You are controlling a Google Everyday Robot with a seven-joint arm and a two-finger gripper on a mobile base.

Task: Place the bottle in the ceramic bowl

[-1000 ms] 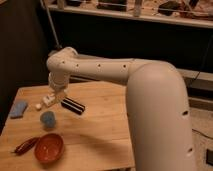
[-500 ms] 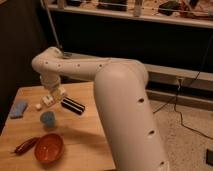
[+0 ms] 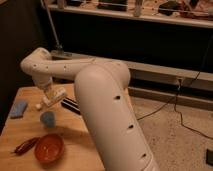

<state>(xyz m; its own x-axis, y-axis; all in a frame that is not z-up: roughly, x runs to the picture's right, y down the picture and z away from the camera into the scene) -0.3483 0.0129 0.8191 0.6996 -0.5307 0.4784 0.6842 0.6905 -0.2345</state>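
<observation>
The whitish bottle [image 3: 53, 97] lies on the left part of the wooden table [image 3: 22, 130], its white cap [image 3: 38, 106] pointing left and to the front. My gripper [image 3: 50, 94] comes down from the white wrist and is partly open above the table. The reddish-orange ceramic bowl [image 3: 49, 148] sits near the table's front edge, below and slightly left of the bottle, with nothing in it. A small light-blue cup [image 3: 48, 118] stands between the bottle and the bowl.
A black rectangular box [image 3: 71, 105] lies just right of the gripper. A blue cloth [image 3: 19, 108] lies at the table's left edge. A dark red elongated thing [image 3: 25, 145] rests left of the bowl. My bulky white arm [image 3: 107, 110] covers the table's right side.
The arm's elbow has swung left and now fills less of the view. The gripper has shifted slightly to the left.
</observation>
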